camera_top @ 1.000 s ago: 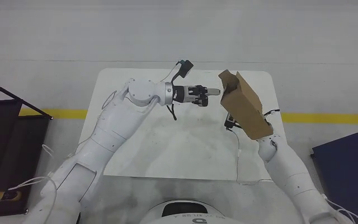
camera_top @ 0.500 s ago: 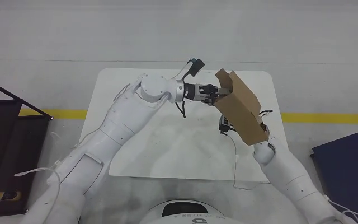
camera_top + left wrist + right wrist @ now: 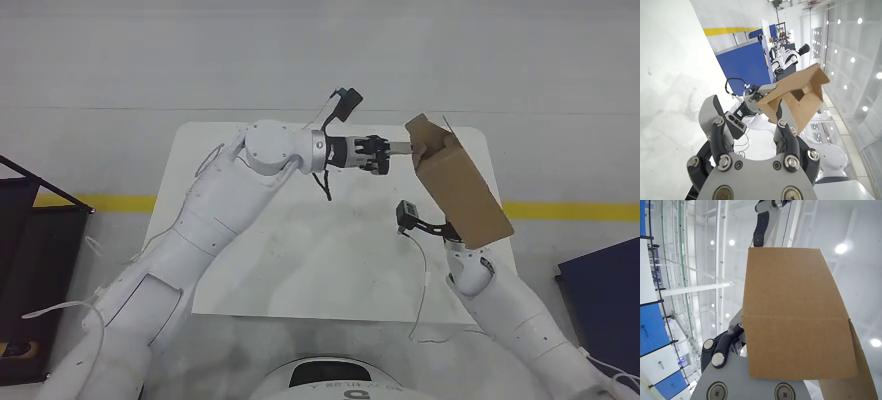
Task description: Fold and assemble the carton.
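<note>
Carton [image 3: 455, 190] looks light, bendy; right fingers [image 3: 768, 87] pinch its end over the table's [image 3: 250, 250] right edge, left fingers [image 3: 786, 115] wide; I'd grip near creases

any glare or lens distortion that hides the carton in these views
right wrist view: ceiling lamps glare beside the carton, its face evenly lit; left wrist view: wall grid bows near the edge; top view: flat light on the table, no glare.

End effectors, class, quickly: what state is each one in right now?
Left end effector: open, fingertips at the flapped end of the carton.
Right end effector: shut on the carton, holding it up.
</note>
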